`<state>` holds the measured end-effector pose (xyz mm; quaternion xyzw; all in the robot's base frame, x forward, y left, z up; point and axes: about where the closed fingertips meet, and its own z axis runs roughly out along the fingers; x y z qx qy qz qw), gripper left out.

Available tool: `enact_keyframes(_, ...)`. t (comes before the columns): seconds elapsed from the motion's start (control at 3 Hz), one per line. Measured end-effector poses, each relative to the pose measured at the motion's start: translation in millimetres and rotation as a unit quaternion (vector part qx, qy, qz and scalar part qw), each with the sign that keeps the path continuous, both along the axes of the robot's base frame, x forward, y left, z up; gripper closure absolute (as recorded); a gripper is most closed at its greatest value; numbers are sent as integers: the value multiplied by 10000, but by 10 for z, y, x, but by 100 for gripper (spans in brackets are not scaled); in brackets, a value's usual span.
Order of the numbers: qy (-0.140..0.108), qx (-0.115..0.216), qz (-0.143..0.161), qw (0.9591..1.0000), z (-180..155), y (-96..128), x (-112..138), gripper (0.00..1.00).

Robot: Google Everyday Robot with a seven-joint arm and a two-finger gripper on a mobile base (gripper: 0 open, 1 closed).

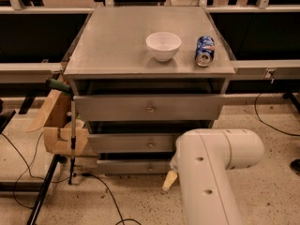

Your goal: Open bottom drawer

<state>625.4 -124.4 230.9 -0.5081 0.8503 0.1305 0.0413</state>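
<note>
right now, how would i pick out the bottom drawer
Find the grey cabinet holding a white bowl and a can; the gripper hangs low at its front. Of its three stacked drawer fronts, the bottom drawer is the lowest and narrowest.

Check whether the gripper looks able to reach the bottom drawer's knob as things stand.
Probably yes. The gripper sits low beside the bottom drawer, just right of and below its knob, and nothing lies between them; the arm hides most of the gripper.

Open floor fronts the bottom drawer; the tool and arm crowd its right end.
</note>
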Motion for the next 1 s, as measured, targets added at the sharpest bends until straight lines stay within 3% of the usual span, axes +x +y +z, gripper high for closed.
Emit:
enact_keyframes(0.33,-287,422,47,9987,-29,-55,-29,0)
enact_keyframes(1.0,-1055,980,336,9890,108,-44,-46,0)
